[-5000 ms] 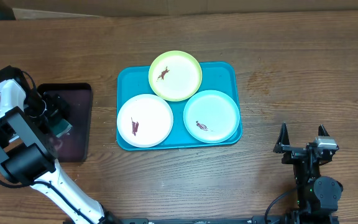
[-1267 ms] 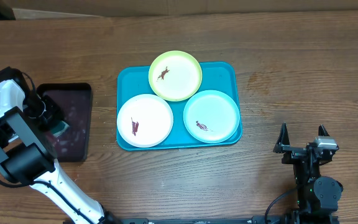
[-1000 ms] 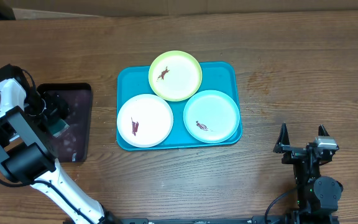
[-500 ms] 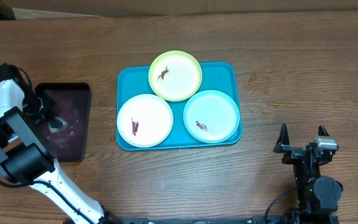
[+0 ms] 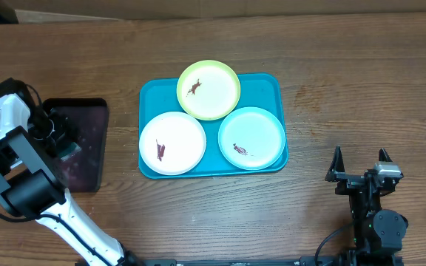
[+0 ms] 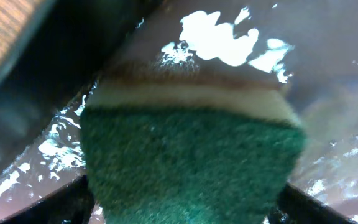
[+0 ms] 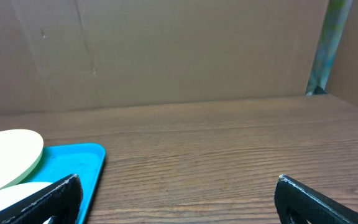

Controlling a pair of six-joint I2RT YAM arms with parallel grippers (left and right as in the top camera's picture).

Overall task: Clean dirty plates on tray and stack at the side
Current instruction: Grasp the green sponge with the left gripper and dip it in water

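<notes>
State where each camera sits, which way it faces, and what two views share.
Overhead: above the table, looking down on blue tray, plates, black tray; left arm, right arm show.
Left wrist: close on a green sponge over the wet black tray; finger edges show.
Right wrist: low, facing across the table toward cardboard; both fingers show.
Shared: overhead and right wrist see the blue tray.

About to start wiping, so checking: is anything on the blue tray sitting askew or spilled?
The yellow-green plate overhangs the far rim of the tray; the white plate and light blue plate lie inside it. No spill shows.
</notes>
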